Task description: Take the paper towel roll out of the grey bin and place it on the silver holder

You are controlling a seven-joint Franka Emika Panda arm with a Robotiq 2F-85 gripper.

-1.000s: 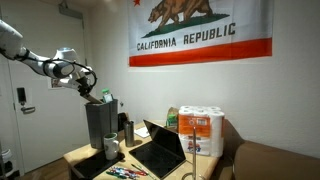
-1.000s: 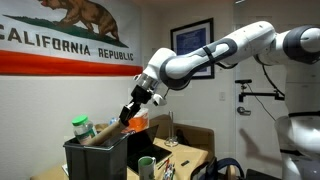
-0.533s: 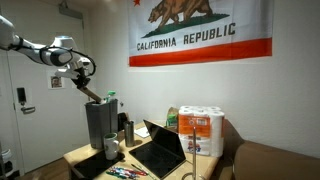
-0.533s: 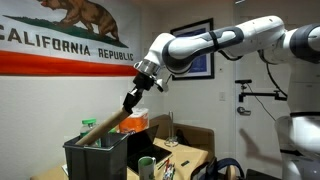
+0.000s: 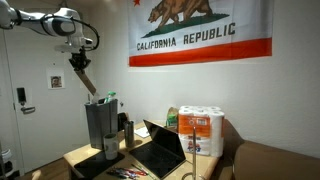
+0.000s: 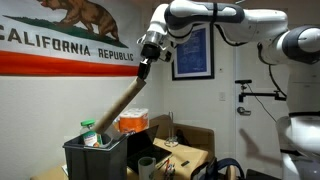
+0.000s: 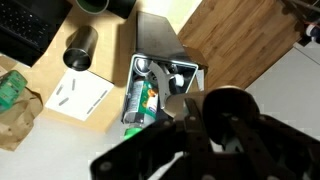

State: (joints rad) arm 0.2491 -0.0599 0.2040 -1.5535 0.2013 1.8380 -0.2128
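Note:
The paper towel roll is a long brown cardboard tube (image 5: 86, 82), also seen in an exterior view (image 6: 122, 103). It hangs slanted, with its lower end still at the mouth of the tall dark grey bin (image 5: 100, 124) (image 6: 95, 160). My gripper (image 5: 80, 58) (image 6: 147, 62) is shut on the tube's top end, high above the bin. In the wrist view the tube's dark hollow end (image 7: 226, 112) sits between my fingers (image 7: 205, 128), and the open bin (image 7: 190, 72) lies below. The silver holder stands on the table.
A green-capped bottle (image 6: 88, 128) and other items stay in the bin. A mug (image 5: 111, 147) (image 7: 80, 45), an open laptop (image 5: 160, 148) and a pack of paper towels (image 5: 201, 131) stand on the table. The flag wall is close behind.
My gripper has risen steadily with the tube. The tube has slid upward, from mostly inside the bin to almost fully outside it.

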